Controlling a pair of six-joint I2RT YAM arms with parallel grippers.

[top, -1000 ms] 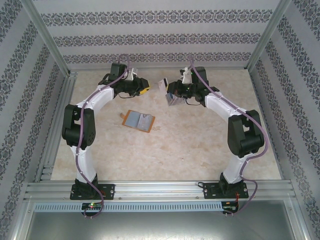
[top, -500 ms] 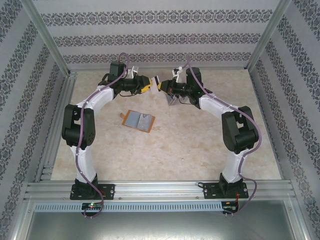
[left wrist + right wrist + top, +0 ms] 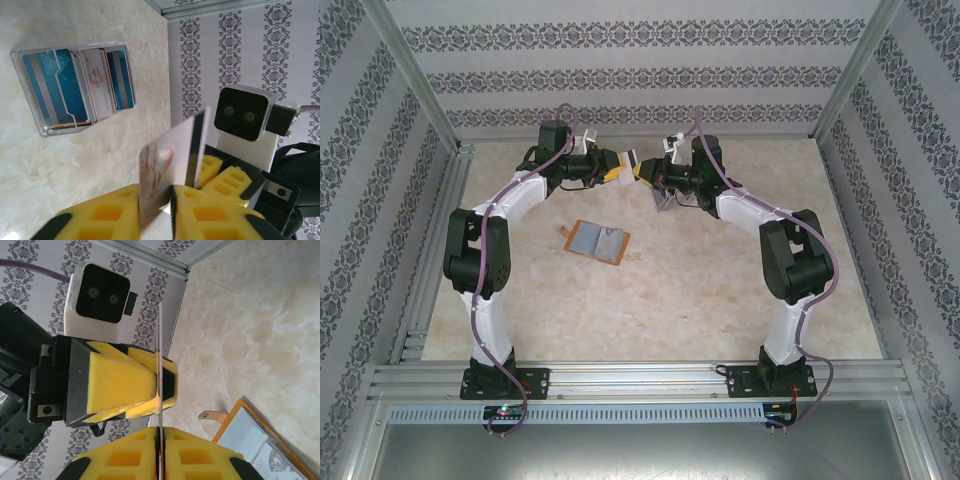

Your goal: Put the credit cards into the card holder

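While tip to tip over the table (image 3: 720,290), my L pincer (image 3: 161,200) is closing on & R pincer (image 3: 159,440) clamps one pinkish credit card (image 3: 170,155); card holder (image 3: 597,241) lies open on table, apart, nearer my bases.

Counting two robot arms, the left arm (image 3: 480,250) and the right arm (image 3: 798,262). Counting two yellow grabbers, the left gripper (image 3: 617,171) and the right gripper (image 3: 642,172). Counting two little cameras, the left camera (image 3: 102,292) and the right camera (image 3: 242,114). Seeing one card (image 3: 172,155) on its own. Spotting one wallet (image 3: 597,241) and one table (image 3: 700,300). Finding one clear box (image 3: 19,70) holding cards (image 3: 50,85), at least four, packed too close for counting all.
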